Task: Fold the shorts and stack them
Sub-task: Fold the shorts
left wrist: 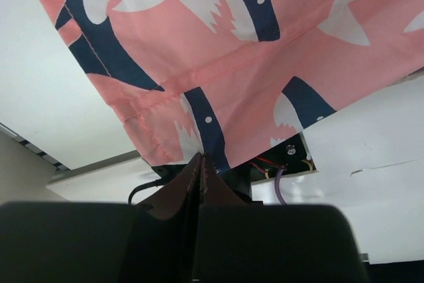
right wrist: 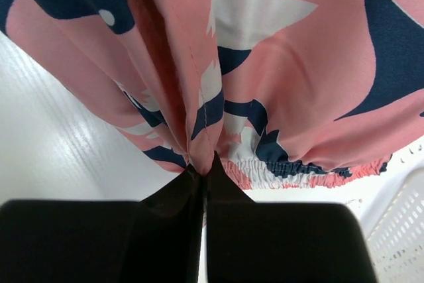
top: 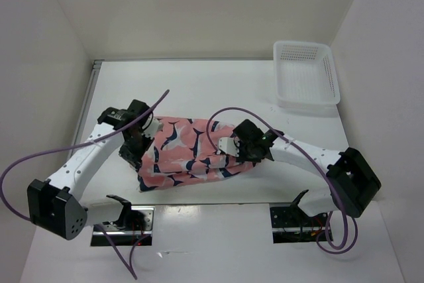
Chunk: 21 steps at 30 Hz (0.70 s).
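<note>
The left fingers (left wrist: 180,189) are pressed tight together, pinching a hem at the left side of the shorts (top: 192,154). The shorts stretch bunched between both arms over the middle of the bench (top: 199,91). The right fingers (right wrist: 177,193) are clamped on a fold at their right side. A white mesh basket (top: 305,74) sits far right.

A white tabletop (top: 218,91) with two things on it.
The pink shorts (top: 189,154) with sharks on them lie bunched up in the middle, toward the near side. A white basket (top: 308,101) with little holes sits in the far right corner, well apart from the shorts.
</note>
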### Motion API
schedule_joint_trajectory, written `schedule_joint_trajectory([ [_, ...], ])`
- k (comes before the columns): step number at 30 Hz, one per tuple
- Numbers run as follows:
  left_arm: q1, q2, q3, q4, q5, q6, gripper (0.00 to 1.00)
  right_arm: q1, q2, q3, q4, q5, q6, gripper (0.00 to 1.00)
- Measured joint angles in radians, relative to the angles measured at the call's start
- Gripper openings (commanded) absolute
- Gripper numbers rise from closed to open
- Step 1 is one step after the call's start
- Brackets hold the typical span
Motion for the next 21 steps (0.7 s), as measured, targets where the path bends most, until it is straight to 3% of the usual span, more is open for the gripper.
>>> schedule_joint_trajectory([
  [5,-0.064,-0.005,-0.021,0.008,-0.045,-0.002,0.00,0.001,0.000,0.000,0.006,0.020,-0.021,0.04],
  [8,-0.146,0.005,-0.039,-0.005,-0.056,0.002,0.08,0.001,-0.002,0.000,0.006,0.035,-0.043,0.13],
  [11,-0.173,0.047,-0.058,-0.006,-0.080,0.003,0.31,0.001,-0.008,0.000,0.006,0.052,-0.069,0.33],
  [12,-0.174,0.060,-0.068,-0.004,-0.087,0.003,0.35,0.001,-0.013,0.000,0.005,0.056,-0.074,0.43],
  [13,-0.174,0.064,-0.080,-0.003,-0.098,0.002,0.40,0.001,-0.021,-0.001,0.005,0.060,-0.086,0.62],
  [15,-0.174,0.054,-0.111,-0.001,-0.116,0.002,0.41,0.001,-0.054,-0.006,0.002,0.064,-0.105,0.74],
  [21,-0.181,-0.090,-0.158,0.008,-0.171,0.000,0.47,0.001,-0.266,-0.016,-0.002,0.050,-0.157,0.72],
])
